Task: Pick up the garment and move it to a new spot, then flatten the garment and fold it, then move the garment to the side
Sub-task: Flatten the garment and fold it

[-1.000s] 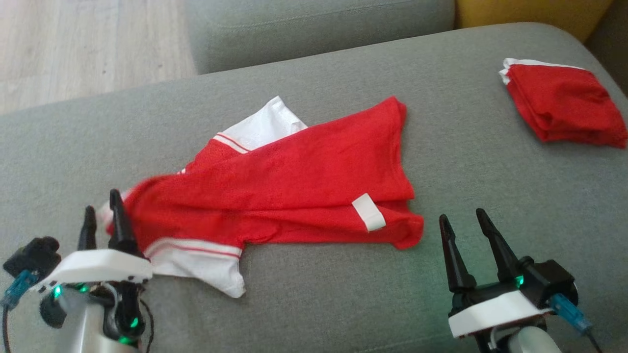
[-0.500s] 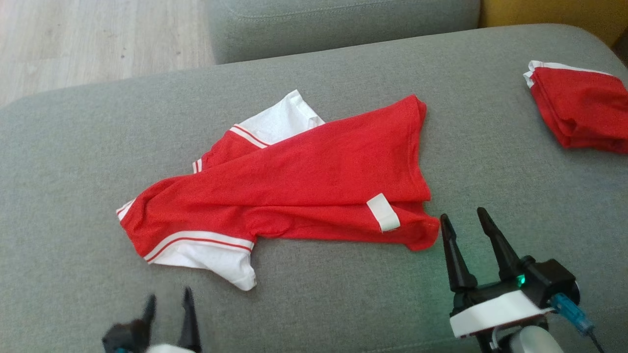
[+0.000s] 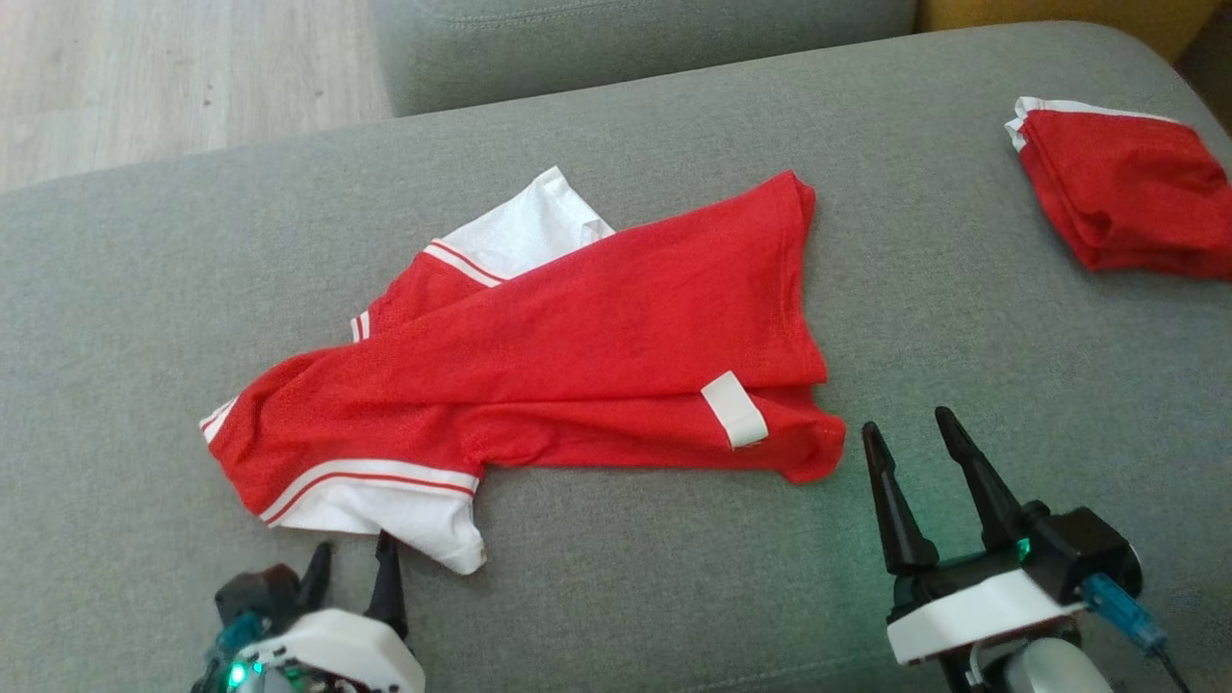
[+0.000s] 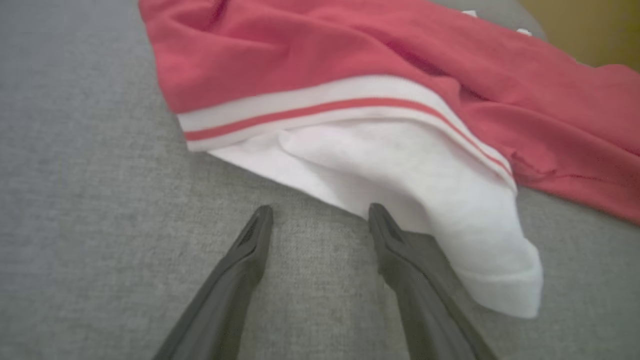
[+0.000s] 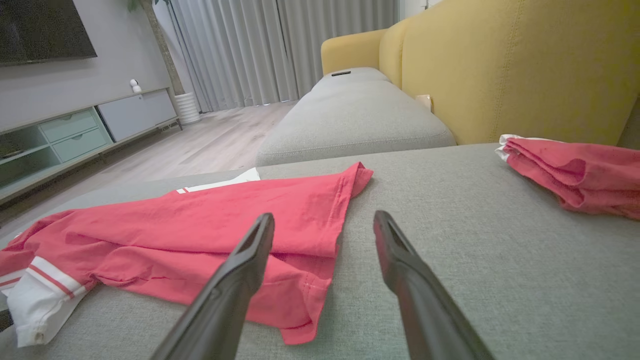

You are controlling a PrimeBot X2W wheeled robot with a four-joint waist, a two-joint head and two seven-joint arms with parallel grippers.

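Left gripper (image 3: 354, 544) is moving in toward the garment (image 3: 577, 337) from seven o'clock. We are holding it and right gripper (image 3: 906, 422) open for flattening.

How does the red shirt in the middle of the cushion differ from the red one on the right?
The middle shirt lies spread and rumpled; the right-hand shirt is folded into a compact stack. The middle shirt shows two white sleeves with red stripes; the right-hand shirt shows a thin white edge. The middle shirt covers far more cushion than the right-hand shirt. Both are red and white, on the same gray cushion.
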